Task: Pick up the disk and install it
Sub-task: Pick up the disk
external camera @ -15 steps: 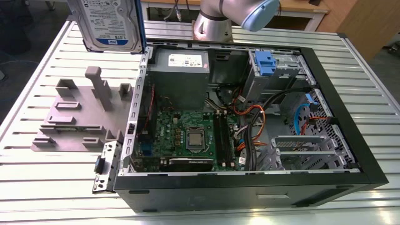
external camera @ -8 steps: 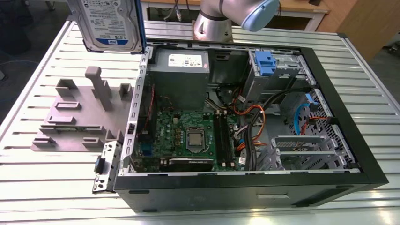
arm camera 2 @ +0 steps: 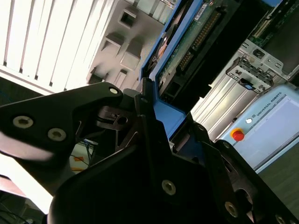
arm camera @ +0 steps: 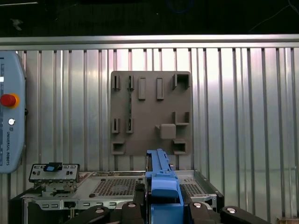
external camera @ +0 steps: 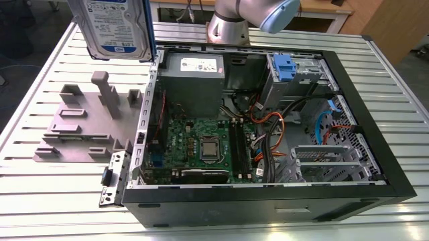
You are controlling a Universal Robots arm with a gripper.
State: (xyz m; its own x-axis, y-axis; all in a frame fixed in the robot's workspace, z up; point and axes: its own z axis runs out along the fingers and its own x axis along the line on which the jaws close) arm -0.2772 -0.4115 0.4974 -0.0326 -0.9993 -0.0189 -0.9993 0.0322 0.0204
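The gripper (arm camera: pixel 163 205) fingers clamp the disk (external camera: pixel 114 30) by 1 blue edge, clear of the PC case (external camera: pixel 268 206); such a thin grip could let it tilt & jam going in.

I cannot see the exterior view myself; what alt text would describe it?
A silver disk in a blue carrier hangs upright in the air, raised off a slatted metal table that bears a grey fixture plate. To the exterior view's right of the plate lies an open computer case, its green motherboard showing, with the robot arm beyond it.
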